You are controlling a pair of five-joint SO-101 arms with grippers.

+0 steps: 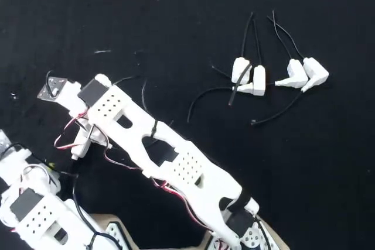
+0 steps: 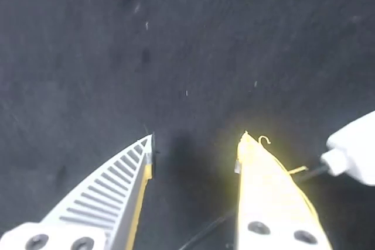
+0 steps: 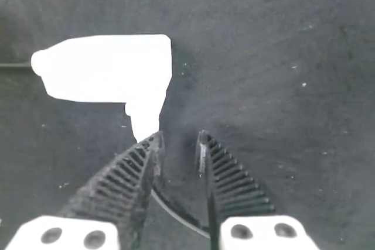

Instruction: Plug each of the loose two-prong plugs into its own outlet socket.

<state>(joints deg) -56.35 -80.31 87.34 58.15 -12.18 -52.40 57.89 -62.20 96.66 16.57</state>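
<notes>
We identify four white plug bodies on the far right of the table, lying in two pairs. The first pair (image 1: 249,75) lies side by side. The second pair (image 1: 306,73) also lies side by side. Thin black leads (image 1: 211,95) trail from both pairs across the cloth. We cannot tell whether any prongs are seated.

In the right wrist view, a white plug-shaped body (image 3: 108,68) with a thin dark lead lies just beyond the fingertips, its short stub pointing toward them.

The table (image 1: 176,27) is covered in black cloth. Dark equipment and cables line its far edge.

A long arm (image 1: 170,156) lies diagonally from the near edge toward the far left. A second arm (image 1: 35,215) sits at the near-left corner. Both are well apart from the two pairs.

The left gripper (image 2: 198,136) is spread wide and holds nothing, with a white part (image 2: 354,156) on a dark lead beside it. The right gripper (image 3: 180,136) has its fingers a narrow gap apart, gripping nothing.
</notes>
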